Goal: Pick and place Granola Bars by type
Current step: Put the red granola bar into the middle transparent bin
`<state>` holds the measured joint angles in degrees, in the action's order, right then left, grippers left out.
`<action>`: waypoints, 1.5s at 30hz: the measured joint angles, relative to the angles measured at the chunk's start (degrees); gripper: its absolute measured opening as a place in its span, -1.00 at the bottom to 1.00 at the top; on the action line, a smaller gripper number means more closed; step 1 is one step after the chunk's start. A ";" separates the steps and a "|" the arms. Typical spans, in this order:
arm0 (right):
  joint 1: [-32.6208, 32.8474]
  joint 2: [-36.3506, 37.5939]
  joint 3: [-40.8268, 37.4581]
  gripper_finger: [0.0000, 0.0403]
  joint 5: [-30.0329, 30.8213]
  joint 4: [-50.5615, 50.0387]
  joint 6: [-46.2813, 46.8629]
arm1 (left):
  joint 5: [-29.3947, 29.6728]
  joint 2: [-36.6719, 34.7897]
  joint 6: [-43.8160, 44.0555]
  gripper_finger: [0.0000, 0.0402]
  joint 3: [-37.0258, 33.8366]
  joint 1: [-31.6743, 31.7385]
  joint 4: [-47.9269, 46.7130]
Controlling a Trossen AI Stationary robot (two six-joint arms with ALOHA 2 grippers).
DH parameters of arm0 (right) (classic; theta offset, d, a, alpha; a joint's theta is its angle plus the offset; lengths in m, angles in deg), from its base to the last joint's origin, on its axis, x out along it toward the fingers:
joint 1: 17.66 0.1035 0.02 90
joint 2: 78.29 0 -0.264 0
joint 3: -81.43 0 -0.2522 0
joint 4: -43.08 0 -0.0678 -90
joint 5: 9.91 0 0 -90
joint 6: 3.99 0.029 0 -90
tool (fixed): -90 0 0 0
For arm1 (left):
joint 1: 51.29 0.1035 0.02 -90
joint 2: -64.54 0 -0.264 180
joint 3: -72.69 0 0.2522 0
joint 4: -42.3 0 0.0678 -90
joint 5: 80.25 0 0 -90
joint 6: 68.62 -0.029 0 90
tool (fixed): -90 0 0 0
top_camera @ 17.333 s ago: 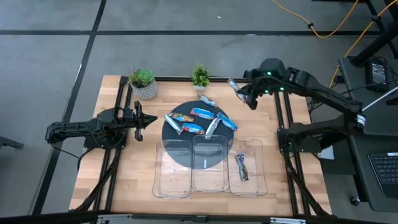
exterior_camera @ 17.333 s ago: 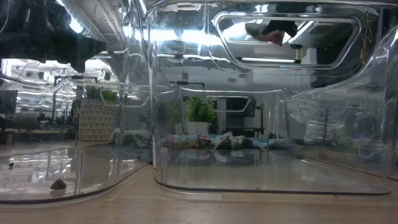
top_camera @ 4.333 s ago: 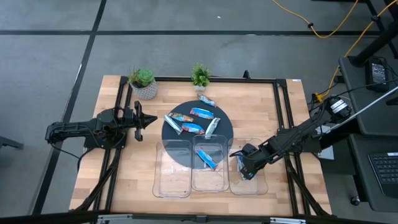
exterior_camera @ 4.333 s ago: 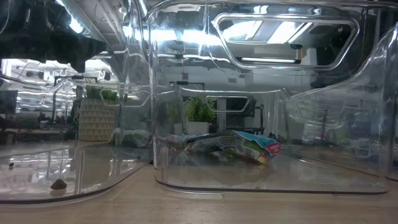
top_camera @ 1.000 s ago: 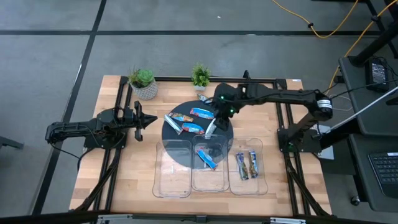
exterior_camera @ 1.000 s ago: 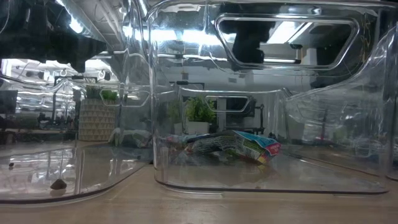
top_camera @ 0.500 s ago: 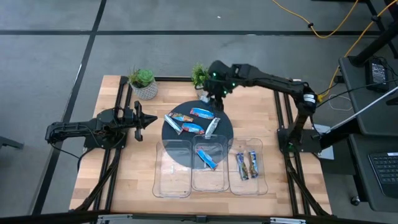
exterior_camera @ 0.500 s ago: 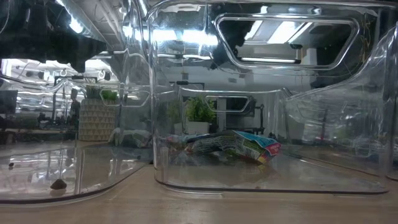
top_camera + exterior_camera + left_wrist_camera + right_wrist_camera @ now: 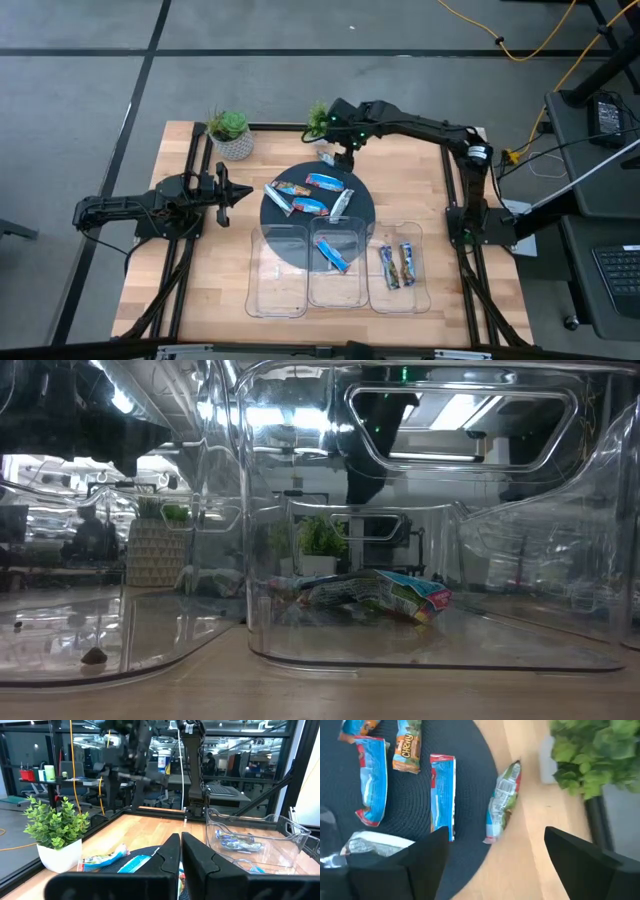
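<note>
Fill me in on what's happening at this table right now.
The robot is sorting granola bars from a dark round mat into clear trays. The right hand hangs open over a silvery-green bar lying at the mat's far edge near a small plant, holding nothing. Five other bars remain on the mat; one blue bar lies in the middle tray and two bars in the right one. The left hand waits shut at the table's left side.
</note>
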<state>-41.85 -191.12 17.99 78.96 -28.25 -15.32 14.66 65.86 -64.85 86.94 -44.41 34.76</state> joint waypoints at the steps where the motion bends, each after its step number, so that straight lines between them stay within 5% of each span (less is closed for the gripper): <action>1: 0.03 -0.69 0.00 0.63 0.00 0.12 0.56 | 0.00 0.02 0.00 -0.96 -0.02 -0.02 -0.02; 17: -2.07 -10.56 -0.04 0.63 1.80 2.02 2.19 | 0.00 0.01 0.00 -0.96 -0.02 -0.01 -0.01; 45: -3.40 -15.36 -0.04 0.63 4.58 4.60 2.10 | 0.00 0.01 0.01 -0.96 -0.01 -0.01 -0.02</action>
<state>-45.25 -206.47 17.95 83.55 -23.65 -13.22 14.66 65.87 -64.83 86.93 -44.42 34.74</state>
